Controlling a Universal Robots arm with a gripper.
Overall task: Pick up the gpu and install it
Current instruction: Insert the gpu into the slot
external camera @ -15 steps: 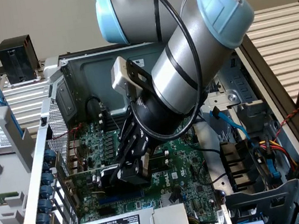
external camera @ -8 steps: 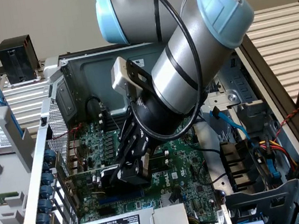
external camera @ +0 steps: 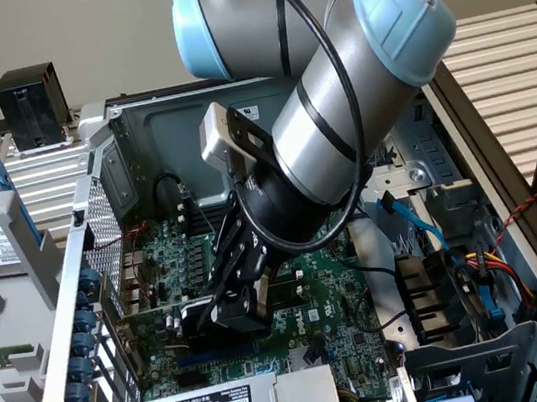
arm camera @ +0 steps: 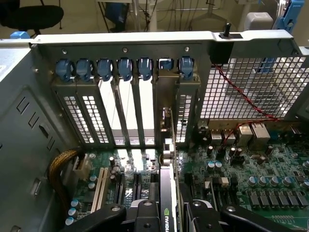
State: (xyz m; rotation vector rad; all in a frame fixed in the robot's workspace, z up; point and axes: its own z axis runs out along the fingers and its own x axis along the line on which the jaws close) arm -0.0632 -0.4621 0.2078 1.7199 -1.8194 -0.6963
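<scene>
— What have the fingers (arm camera: 145,216) got?

— The gpu (arm camera: 165,193). They are closed partway, one pressed against each side of its black shroud, and the card stands on edge between them.

— And where is the card?

— Low inside the open computer case, over the green motherboard (arm camera: 270,193), running straight toward the rear wall. From the exterior view, the fingers (external camera: 233,285) reach down from the arm and the gpu (external camera: 197,321) sits just above the motherboard (external camera: 313,295), near the slot wall at that view's left. I cannot tell whether it is seated in a socket.

— What lies beyond it?

— Its metal bracket end (arm camera: 167,140) is right at the row of expansion slot openings (arm camera: 130,111). Above those is a line of blue clips (arm camera: 124,67). Beside them is a mesh panel (arm camera: 251,87) with a red wire (arm camera: 241,104) running across it.
</scene>
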